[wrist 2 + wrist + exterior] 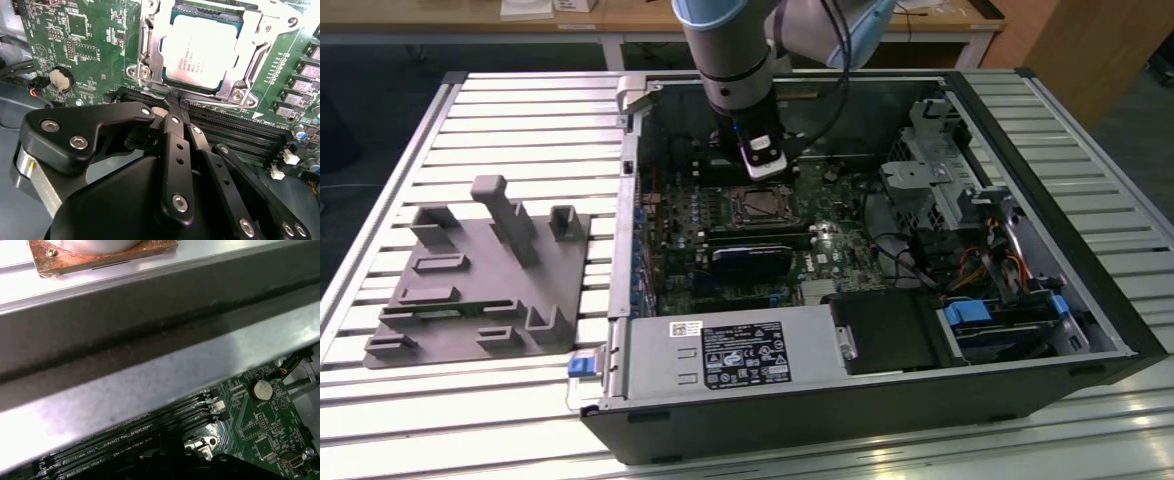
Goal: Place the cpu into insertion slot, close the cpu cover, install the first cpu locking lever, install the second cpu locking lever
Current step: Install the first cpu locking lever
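- Exterior view: the arm [734, 60] is seen reaching straight down into the open computer case [1074, 250], and the gripper [763, 160] is held low over the board [841, 245], just on the far side of the socket [738, 205].
- In the second wrist view the chip [200, 50] is seen seated in the socket, its grey face lying flat and square in the window of the cover [252, 30].
- The cover is laid down over the chip's edges, so placing and covering are judged done.
- The gripper [174, 102] is narrow, its fingers [172, 140] set together to a point, and nothing is seen gripped between them.
- Such a slim tip is judged suited to pushing a thin wire, not to carrying a part.
- The tip is set at the socket's edge beside the memory slots [235, 132], where a thin lever [150, 93] runs along the frame. Whether the lever is touched cannot be told.
- A grey holder [480, 270] stands on the table [520, 110] at the exterior view's left, well apart from the case and out of the arm's way.
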{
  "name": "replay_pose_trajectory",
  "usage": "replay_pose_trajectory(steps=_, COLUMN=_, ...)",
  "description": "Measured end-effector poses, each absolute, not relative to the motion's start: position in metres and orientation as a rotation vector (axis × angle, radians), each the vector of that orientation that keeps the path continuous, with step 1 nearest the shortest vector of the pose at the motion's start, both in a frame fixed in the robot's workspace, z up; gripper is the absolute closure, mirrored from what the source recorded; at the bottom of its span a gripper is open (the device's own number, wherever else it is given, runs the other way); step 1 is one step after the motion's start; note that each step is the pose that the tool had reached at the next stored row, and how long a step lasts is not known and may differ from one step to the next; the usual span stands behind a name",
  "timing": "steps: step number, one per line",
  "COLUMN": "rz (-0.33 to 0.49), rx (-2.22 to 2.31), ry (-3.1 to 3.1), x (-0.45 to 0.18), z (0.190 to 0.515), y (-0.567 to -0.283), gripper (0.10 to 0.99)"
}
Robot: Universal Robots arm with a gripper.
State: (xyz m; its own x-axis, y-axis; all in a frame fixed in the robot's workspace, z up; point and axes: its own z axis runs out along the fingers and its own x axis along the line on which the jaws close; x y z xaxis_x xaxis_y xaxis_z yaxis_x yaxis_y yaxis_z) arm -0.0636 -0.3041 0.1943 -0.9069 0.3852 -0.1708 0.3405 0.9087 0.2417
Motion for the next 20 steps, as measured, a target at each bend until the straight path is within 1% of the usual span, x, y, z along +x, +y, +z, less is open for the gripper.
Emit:
replay_pose_trajectory(steps=14, rz=0.297, rx=0.556, ry=2.855, x=-0.0637, z=0.1891, y=-0.3042, gripper=0.980)
replay_pose_trajectory(steps=20, rz=0.319, rx=0.556, ry=2.856, x=-0.0636, z=0.1893, y=-0.3041, gripper=0.980)
